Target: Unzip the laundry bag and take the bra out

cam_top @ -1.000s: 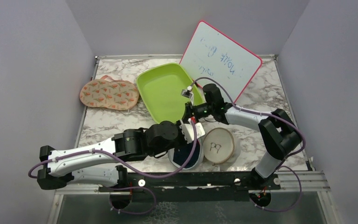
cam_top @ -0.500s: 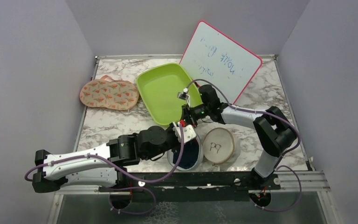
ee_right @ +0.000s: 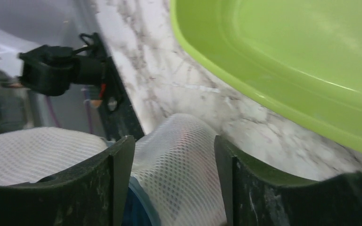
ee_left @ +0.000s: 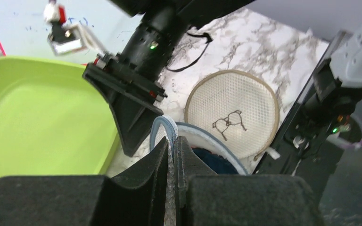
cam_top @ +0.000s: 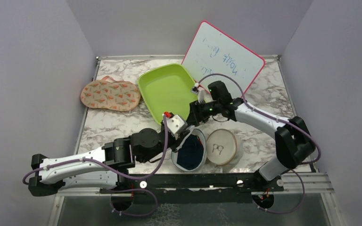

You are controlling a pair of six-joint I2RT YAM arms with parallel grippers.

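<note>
- L side: my left pincer (ee_left: 171, 145) is clenched tight, fingers nearly touching, w/ a strip of grey-blue zip rim pinched between them.
- That rim belongs to the round white see-through mesh laundry bag (cam_top: 189, 151). It sits on the white-grey marble table (cam_top: 113, 126), near-centre, btwn my two arms, just on the near side of the lime-green plastic tray (cam_top: 165, 89).
- The bag's far edge is the part in my grip; the rest of the drum lies toward the table's near edge.
- Dark blue fabric (ee_left: 214, 161) shows inside the bag past the white rim. Can't tell what it is, nor how far the zip is undone.
- R side: my right pincer (ee_right: 172, 143) comes in from the far right. Its fingers are set wide, w/ a bulging fold of the bag's white mesh filling the gap and touching both, but it's not grasping the mesh.
- Both pincers are on the same far edge, just beside each other. In the L wrist view a black R finger sits right next to the rim strip.
- Round beige mesh disc w/ black glasses drawn on it (cam_top: 221, 147) lies flat just R of the bag, not gripped.
- Red-framed whiteboard (cam_top: 224, 59) w/ blue scribble leans at the back, behind the tray.
- Oval peach fabric pad w/ orange marks (cam_top: 110, 95) lies far L, well apart from the bag.
</note>
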